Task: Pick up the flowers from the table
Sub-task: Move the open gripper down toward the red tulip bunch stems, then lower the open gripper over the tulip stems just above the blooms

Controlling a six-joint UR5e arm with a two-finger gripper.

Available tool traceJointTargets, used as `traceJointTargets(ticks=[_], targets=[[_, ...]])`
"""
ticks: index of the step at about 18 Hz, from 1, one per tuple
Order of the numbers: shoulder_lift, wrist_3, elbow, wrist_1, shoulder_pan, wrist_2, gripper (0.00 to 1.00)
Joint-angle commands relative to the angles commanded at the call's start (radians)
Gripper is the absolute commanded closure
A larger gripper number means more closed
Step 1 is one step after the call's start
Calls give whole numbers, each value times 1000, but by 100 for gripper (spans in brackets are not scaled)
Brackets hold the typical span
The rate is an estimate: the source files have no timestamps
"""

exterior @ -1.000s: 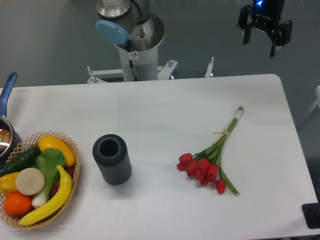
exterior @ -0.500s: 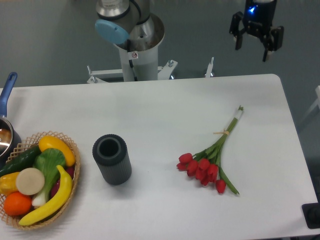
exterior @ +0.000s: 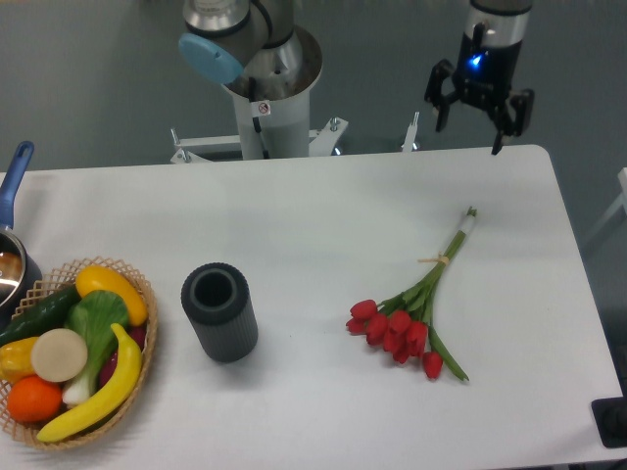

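No part of the pick-up was found done: the flowers (exterior: pixel 412 317) lay untouched on the table (exterior: pixel 323 225) (right half, buds toward the front), while the gripper (exterior: pixel 479 110), jaws spread and empty, hung above the far edge.

My claw (exterior: pixel 478 125) hangs above the far right edge of the tabletop (exterior: pixel 323 206). Nearer the camera than my claw, well apart from it, the flowers (exterior: pixel 416 311) lie on the tabletop, stem ends pointing back toward my claw and the buds farther from it. Far to the left of my claw, a cylinder (exterior: pixel 218 311) stands on the tabletop. Farther left still sits a basket (exterior: pixel 143 352) holding fruit and vegetables, with a pan (exterior: pixel 12 259) behind it at the edge.
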Motion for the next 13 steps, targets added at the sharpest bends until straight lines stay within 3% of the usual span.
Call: traceJointTargets(ticks=[5, 13], targets=[[-94, -129, 0, 135, -75, 8, 0], [-241, -206, 37, 151, -141, 8, 0]])
